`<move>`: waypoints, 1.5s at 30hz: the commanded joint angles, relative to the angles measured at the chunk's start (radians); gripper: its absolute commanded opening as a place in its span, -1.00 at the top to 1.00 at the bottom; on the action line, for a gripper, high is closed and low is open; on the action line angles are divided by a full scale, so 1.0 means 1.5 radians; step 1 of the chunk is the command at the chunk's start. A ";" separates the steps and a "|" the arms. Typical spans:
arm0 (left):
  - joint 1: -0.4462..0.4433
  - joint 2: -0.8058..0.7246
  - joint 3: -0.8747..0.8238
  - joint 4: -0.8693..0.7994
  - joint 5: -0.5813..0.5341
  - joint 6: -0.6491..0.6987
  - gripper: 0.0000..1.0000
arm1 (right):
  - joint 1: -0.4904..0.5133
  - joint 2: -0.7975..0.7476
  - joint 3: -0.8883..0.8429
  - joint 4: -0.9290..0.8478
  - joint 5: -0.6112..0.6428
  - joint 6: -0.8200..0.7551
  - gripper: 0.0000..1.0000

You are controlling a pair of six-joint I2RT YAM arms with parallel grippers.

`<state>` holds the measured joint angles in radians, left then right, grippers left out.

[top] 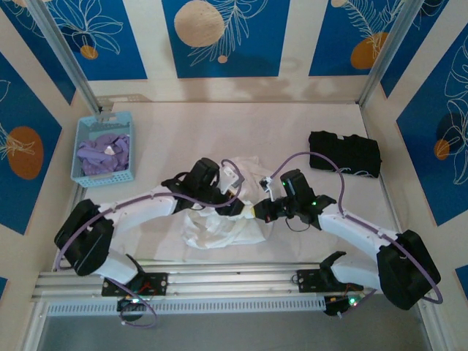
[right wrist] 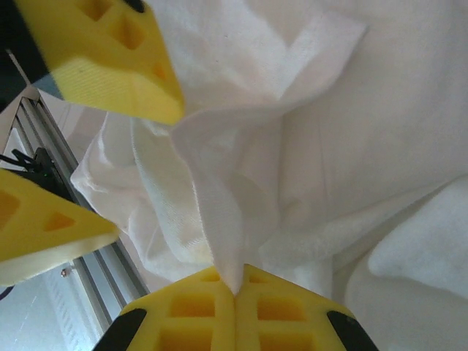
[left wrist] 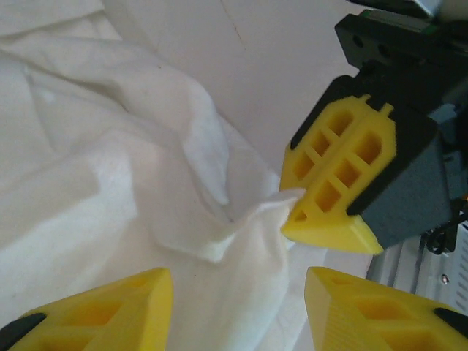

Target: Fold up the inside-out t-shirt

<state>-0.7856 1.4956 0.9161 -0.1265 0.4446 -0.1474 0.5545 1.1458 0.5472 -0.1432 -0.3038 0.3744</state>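
Observation:
The inside-out t-shirt (top: 219, 230) lies crumpled, white, near the table's front edge between the two arms. In the right wrist view my right gripper (right wrist: 235, 292) is shut on a raised fold of the shirt (right wrist: 219, 212). The left wrist view shows the same yellow right gripper (left wrist: 296, 212) pinching a pointed tip of cloth (left wrist: 278, 205). My left gripper (left wrist: 238, 307) is open just in front of it, its jaws standing apart on either side of the hanging fabric (left wrist: 241, 278). Both grippers meet above the shirt's right part, left gripper (top: 241, 207) and right gripper (top: 257, 212).
A blue basket (top: 82, 146) holding a lavender garment (top: 106, 153) stands at the back left. A folded black garment (top: 344, 153) lies at the back right. The aluminium rail (top: 234, 278) runs along the near edge just below the shirt.

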 commanded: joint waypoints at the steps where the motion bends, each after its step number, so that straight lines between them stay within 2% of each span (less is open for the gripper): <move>1: -0.006 0.028 0.036 0.017 0.003 0.034 -0.01 | -0.004 -0.017 -0.011 -0.001 -0.015 0.006 0.97; 6: -0.006 0.062 0.057 0.014 -0.006 0.047 -0.01 | -0.005 -0.027 -0.013 -0.004 -0.013 0.005 0.97; 11: -0.006 0.092 0.073 0.034 0.014 0.034 0.17 | -0.006 -0.027 -0.016 0.000 -0.015 0.003 0.97; 14: -0.006 0.107 0.084 0.043 0.022 0.026 0.41 | -0.006 -0.029 -0.017 0.000 -0.011 0.003 0.98; 17: -0.004 0.107 0.085 0.052 0.023 0.019 0.84 | -0.006 -0.030 -0.014 0.001 -0.007 0.004 0.97; 19: 0.000 0.089 0.080 0.048 0.014 0.019 0.99 | -0.007 -0.033 -0.006 -0.005 -0.001 0.008 0.92; 21: 0.010 0.049 0.069 0.033 -0.004 0.018 1.00 | -0.007 -0.047 0.008 -0.027 0.016 0.010 0.76; 24: 0.030 -0.039 0.035 -0.006 -0.050 0.010 1.00 | -0.017 -0.090 0.038 -0.085 0.082 0.013 0.36; 27: 0.048 -0.136 0.004 -0.063 -0.118 -0.007 1.00 | -0.036 -0.109 0.075 -0.144 0.208 0.030 0.17; 29: 0.061 -0.198 -0.011 -0.096 -0.162 -0.024 1.00 | -0.047 -0.084 0.096 -0.154 0.271 0.027 0.11; 31: 0.072 -0.247 -0.019 -0.124 -0.197 -0.031 1.00 | -0.062 -0.040 0.118 -0.153 0.299 0.026 0.09; 34: 0.087 -0.303 -0.014 -0.167 -0.244 -0.041 1.00 | -0.087 0.053 0.161 -0.145 0.290 0.018 -0.01; 39: 0.113 -0.354 -0.004 -0.203 -0.286 -0.047 1.00 | -0.082 0.188 0.218 -0.092 0.244 0.009 -0.10; 45: 0.148 -0.369 0.007 -0.236 -0.296 -0.044 1.00 | -0.085 0.327 0.325 -0.106 0.304 -0.061 -0.14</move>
<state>-0.5842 0.9604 0.9096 -0.4282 0.0357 -0.2039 0.4259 1.5833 0.9581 -0.3016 0.1074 0.3534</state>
